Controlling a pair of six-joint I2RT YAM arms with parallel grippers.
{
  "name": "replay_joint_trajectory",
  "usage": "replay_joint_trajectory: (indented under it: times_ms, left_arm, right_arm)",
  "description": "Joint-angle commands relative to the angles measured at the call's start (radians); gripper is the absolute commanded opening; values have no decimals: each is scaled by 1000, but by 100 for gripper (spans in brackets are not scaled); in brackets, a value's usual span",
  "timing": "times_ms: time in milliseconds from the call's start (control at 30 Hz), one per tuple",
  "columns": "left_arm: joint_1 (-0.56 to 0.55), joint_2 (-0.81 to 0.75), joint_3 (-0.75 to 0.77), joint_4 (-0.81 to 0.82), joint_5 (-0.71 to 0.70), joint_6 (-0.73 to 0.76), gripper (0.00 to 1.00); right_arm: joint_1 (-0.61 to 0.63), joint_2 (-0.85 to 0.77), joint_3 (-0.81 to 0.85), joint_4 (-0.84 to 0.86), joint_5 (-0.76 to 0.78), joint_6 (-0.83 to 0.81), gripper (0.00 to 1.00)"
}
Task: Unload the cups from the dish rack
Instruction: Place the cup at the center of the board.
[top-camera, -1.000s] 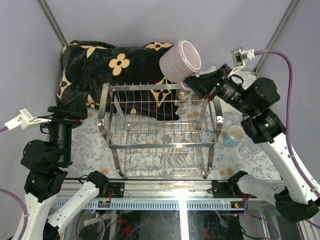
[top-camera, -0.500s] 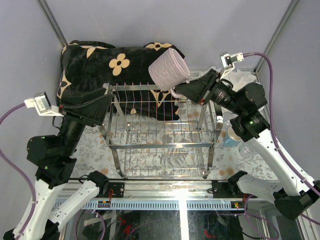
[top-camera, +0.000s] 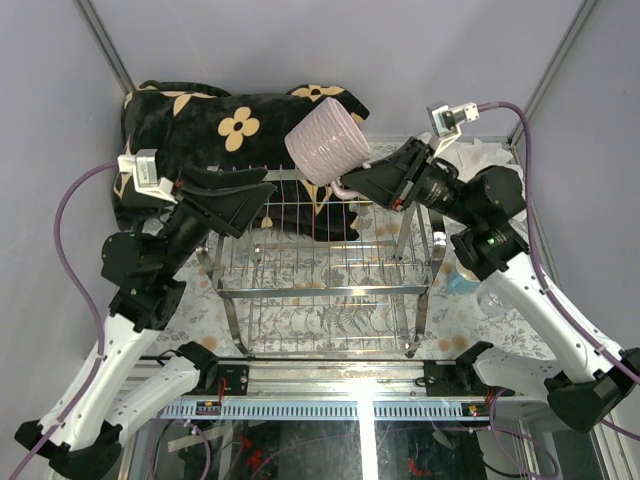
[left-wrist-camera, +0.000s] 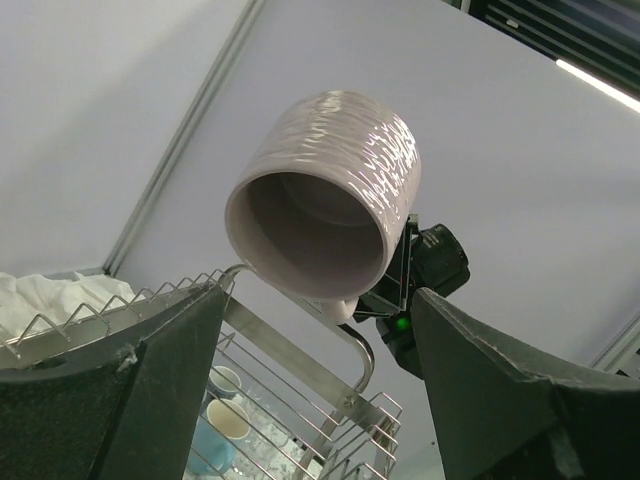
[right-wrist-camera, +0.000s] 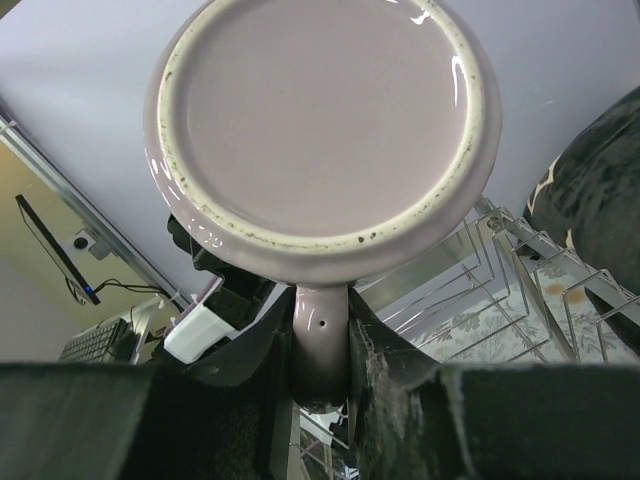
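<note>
We pinch the mug (top-camera: 325, 147) by its handle (right-wrist-camera: 320, 345) with our right gripper (top-camera: 347, 184), upper centre above the rack (top-camera: 320, 291); our left gripper (top-camera: 262, 188) gapes toward it, seemingly for a handover.

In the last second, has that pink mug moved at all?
Yes. The pink mug, held by its handle in the right hand, has shifted left along the far edge of the dish rack, from its right corner towards its middle.
</note>
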Motion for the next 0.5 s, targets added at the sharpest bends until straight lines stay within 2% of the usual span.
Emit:
replay_joint_trajectory:
  times_ms: [0,467]
  left_arm:
    - [-7,47,30,124,67,-35,74]
    - [-77,126,45,243,39,-69,68]
  right_arm:
    - [23,3,89,153,2,5,0]
    - [66,24,122,76,39,-73,0]
